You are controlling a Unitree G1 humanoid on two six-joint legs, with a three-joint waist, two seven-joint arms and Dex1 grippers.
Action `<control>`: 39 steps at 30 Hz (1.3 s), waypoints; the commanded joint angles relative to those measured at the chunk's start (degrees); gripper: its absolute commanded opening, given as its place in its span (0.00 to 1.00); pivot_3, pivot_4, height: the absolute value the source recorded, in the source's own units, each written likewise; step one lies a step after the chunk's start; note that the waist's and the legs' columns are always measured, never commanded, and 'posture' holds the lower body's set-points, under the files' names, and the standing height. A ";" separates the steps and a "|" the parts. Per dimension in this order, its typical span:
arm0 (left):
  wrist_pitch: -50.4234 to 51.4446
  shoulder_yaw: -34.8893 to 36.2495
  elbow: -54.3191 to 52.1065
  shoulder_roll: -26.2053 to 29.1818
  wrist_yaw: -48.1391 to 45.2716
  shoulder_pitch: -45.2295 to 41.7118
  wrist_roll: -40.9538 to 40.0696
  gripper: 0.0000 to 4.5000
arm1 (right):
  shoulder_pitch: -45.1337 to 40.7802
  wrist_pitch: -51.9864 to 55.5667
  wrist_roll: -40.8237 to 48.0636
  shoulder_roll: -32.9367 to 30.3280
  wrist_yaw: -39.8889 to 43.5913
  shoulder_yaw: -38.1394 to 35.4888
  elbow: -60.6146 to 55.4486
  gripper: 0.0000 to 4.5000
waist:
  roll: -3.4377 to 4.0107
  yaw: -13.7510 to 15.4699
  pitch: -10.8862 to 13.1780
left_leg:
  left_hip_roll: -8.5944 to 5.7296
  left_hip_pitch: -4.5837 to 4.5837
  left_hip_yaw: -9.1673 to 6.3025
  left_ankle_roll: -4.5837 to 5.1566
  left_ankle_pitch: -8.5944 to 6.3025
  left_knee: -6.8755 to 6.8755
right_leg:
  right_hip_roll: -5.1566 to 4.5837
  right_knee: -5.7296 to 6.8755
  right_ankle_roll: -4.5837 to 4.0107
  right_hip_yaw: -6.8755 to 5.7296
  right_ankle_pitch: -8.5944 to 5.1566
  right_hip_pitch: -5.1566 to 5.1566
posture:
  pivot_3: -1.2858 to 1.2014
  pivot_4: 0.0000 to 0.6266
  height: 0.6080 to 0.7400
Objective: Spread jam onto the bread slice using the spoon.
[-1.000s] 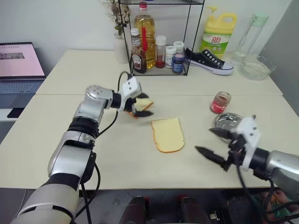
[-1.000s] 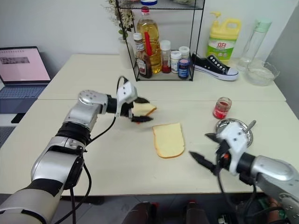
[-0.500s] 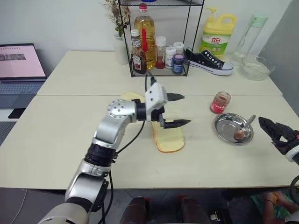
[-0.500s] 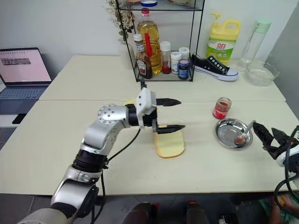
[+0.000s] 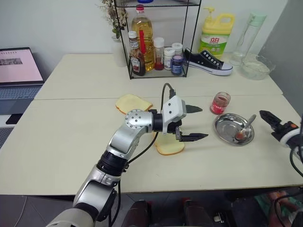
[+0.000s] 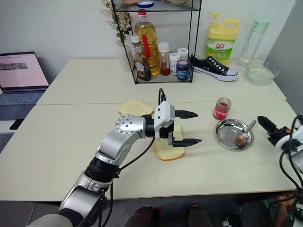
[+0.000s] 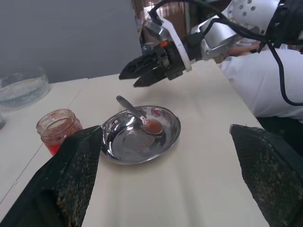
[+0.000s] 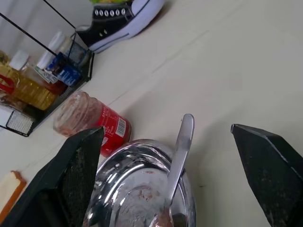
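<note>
Two bread slices (image 5: 170,145) (image 5: 133,102), one jam jar (image 5: 220,102), one spoon (image 5: 245,129), one steel dish (image 5: 227,130), one shoe (image 5: 207,63), one laptop (image 5: 18,71), two pincers (image 5: 193,123) (image 5: 267,117)

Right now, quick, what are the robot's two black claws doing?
Left gripper: open, holding nothing, above the pale yellow bread slice.
Right gripper: open, empty, near the small silver metal spoon.

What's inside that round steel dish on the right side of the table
The spoon lies in the steel dish, its red-smeared bowl down in the dish and its handle leaning out over the rim. Red smears mark the dish's bottom. What is beneath the spoon's bowl is covered.
</note>
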 commanded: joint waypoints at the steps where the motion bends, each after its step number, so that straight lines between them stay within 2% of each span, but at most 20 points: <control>1: 0.56 1.01 -2.99 -0.11 1.42 -0.28 -0.81 0.99 | -3.82 -2.84 -3.58 -0.87 4.11 1.72 4.61 1.00 | 0.01 0.07 0.01 | -0.01 -0.02 0.00 0.00 0.00 0.00 | -0.02 0.00 0.00 0.00 0.00 0.00 | 0.52 0.24 1.00; 15: 3.52 1.51 -6.23 0.86 4.80 0.58 -1.71 0.99 | -11.95 -6.38 -11.00 -0.99 11.15 3.07 18.65 1.00 | 0.01 -0.12 0.01 | -0.03 -0.02 0.03 -0.01 0.00 0.04 | -0.06 -0.01 0.01 0.01 0.00 0.01 | 0.52 0.24 1.00; 18: 3.15 1.49 -5.64 0.98 4.93 -0.09 -1.72 1.00 | -12.75 -7.01 -11.47 -0.69 11.27 2.35 20.10 0.87 | 0.01 -0.14 0.01 | -0.03 -0.02 0.03 -0.01 0.00 0.03 | -0.06 -0.02 0.01 0.01 0.00 0.01 | 0.52 0.24 1.00; 22: 2.85 1.46 -5.09 0.85 4.93 -0.75 -1.75 1.00 | -14.67 -8.79 -11.74 -0.79 11.11 0.89 24.27 0.57 | 0.01 -0.14 0.01 | -0.03 -0.02 0.04 -0.01 0.00 0.03 | -0.06 -0.02 0.01 0.01 0.00 0.01 | 0.52 0.24 1.00; 28: 2.42 1.87 -4.04 1.10 4.76 -1.60 -1.88 1.00 | -14.49 -7.69 -11.65 -0.58 13.04 0.77 23.94 0.08 | 0.01 -0.18 0.01 | -0.03 -0.02 0.04 -0.01 0.00 0.02 | -0.05 -0.02 0.01 0.01 0.00 0.01 | 0.52 0.24 1.00; 29: 2.17 1.97 -3.68 1.20 4.69 -1.78 -1.82 1.00 | -14.19 -7.19 -11.48 -0.58 13.63 0.83 23.37 0.03 | 0.02 -0.19 0.01 | -0.03 -0.02 0.04 -0.01 0.00 0.02 | -0.05 -0.02 0.01 0.01 0.00 0.01 | 0.52 0.24 1.00; 35: 0.98 2.82 -1.31 1.27 4.47 -3.19 -1.69 1.00 | -12.98 -4.70 -10.68 -1.19 15.07 -0.08 20.59 0.01 | 0.01 -0.16 0.02 | -0.04 -0.01 0.00 -0.01 0.00 0.03 | -0.06 -0.05 0.01 0.00 0.00 0.06 | 0.52 0.24 1.00; 39: 0.66 3.38 -0.76 1.56 4.59 -3.49 -1.88 1.00 | -11.36 -1.51 -8.51 -1.48 13.38 -2.74 14.46 0.01 | 0.02 -0.17 0.02 | -0.04 -0.01 0.00 -0.01 0.00 0.03 | -0.06 -0.05 0.01 0.00 0.00 0.06 | 0.52 0.24 1.00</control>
